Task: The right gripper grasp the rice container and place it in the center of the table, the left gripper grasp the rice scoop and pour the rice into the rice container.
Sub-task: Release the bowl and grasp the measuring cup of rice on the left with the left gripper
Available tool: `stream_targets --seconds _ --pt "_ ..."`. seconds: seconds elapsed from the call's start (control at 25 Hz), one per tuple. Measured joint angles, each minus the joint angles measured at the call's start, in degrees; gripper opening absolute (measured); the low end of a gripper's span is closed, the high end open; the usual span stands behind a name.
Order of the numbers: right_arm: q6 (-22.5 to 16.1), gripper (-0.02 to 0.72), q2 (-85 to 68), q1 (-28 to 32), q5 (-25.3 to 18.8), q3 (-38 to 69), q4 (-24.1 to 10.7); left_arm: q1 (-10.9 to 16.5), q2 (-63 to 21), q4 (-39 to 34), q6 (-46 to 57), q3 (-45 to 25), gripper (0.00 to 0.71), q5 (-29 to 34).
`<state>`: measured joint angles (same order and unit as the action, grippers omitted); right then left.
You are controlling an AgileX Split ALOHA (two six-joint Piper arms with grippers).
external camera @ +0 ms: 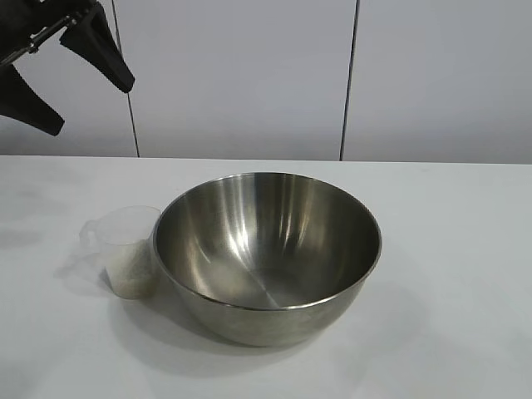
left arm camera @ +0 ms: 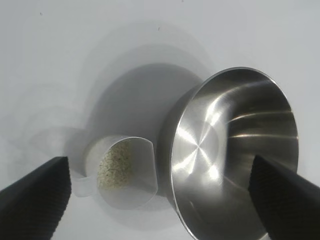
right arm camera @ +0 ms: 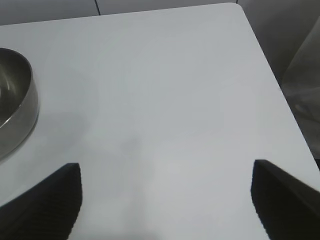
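Observation:
The rice container [external camera: 249,237], a large steel bowl, stands empty in the middle of the white table [external camera: 453,249]. The rice scoop [external camera: 126,249], a small clear cup with its handle turned away from the bowl, stands upright against the bowl's left side. White rice [left arm camera: 116,165] lies in its bottom. My left gripper [external camera: 93,108] hangs open high above the table's back left, well clear of the scoop [left arm camera: 125,175] and the bowl [left arm camera: 230,150]. My right gripper [right arm camera: 166,167] is open over bare table, with only the bowl's rim [right arm camera: 20,105] at the side of its view.
Grey wall panels [external camera: 241,75] stand behind the table's back edge. The right wrist view shows the table's rounded corner [right arm camera: 239,7] and side edge, with floor beyond. Open tabletop lies to the right of the bowl and in front of it.

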<state>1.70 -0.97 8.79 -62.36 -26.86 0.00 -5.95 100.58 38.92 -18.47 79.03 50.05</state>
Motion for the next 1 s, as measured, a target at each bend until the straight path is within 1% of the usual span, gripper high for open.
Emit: stream_targets --seconds 0.08,0.16,0.2,0.28,0.36,0.4,0.48,0.52,0.56,0.6,0.64,0.72,0.76,0.84,0.88,1.0 --pt "0.0 0.629 0.0 0.0 0.0 0.0 0.0 0.0 -0.1 -0.1 -0.5 0.5 0.692 -2.5" --pt "0.0 0.628 0.0 0.0 0.0 0.0 0.0 -0.2 -1.6 -0.7 -2.3 0.3 0.688 -6.6" --pt "0.0 0.628 0.0 0.0 0.0 0.0 0.0 -0.3 -2.7 -0.8 -3.6 -0.4 0.687 -9.8" --pt "0.0 0.628 0.0 0.0 0.0 0.0 0.0 -0.8 -7.2 -0.9 -7.6 -4.0 0.685 -18.2" --pt "0.0 0.628 0.0 0.0 0.0 0.0 0.0 -2.2 -12.4 -0.9 -12.4 -10.9 0.683 -29.0" --pt "0.0 0.628 0.0 0.0 0.0 0.0 0.0 -3.5 -15.2 -0.7 -14.9 -15.6 0.677 -34.2" --pt "0.0 0.628 0.0 0.0 0.0 0.0 0.0 -6.3 -19.4 -0.6 -18.5 -24.3 0.655 -47.0" --pt "0.0 0.628 0.0 0.0 0.0 0.0 0.0 -8.7 -20.9 -0.6 -20.1 -29.7 0.645 -54.3" --pt "0.0 0.628 0.0 0.0 0.1 0.0 0.0 -10.8 -21.7 -0.6 -21.1 -34.7 0.637 -60.3" --pt "0.0 0.628 0.0 0.0 0.1 0.0 0.0 -12.6 -21.9 -0.5 -21.6 -39.3 0.633 -68.2" --pt "0.0 0.628 0.0 0.0 0.1 0.0 0.0 -14.5 -21.8 -0.3 -21.9 -43.1 0.630 -74.1" --pt "0.0 0.628 0.0 0.0 0.1 0.0 0.0 -17.3 -20.9 -0.3 -22.1 -48.7 0.626 -82.6" --pt "0.0 0.628 0.0 0.0 0.1 0.0 0.0 -18.1 -20.2 -0.4 -22.2 -50.9 0.625 -86.2" --pt "0.0 0.628 0.0 0.0 0.2 0.0 0.0 -18.8 -19.1 -1.2 -21.6 -53.7 0.624 -89.8" --pt "0.0 0.628 0.0 0.0 0.2 0.0 0.0 -18.8 -18.7 -1.9 -19.9 -54.8 0.624 -90.9" --pt "0.0 0.628 0.0 0.0 0.2 0.0 0.0 -18.8 -18.6 -4.1 -10.4 -57.8 0.624 -93.8"
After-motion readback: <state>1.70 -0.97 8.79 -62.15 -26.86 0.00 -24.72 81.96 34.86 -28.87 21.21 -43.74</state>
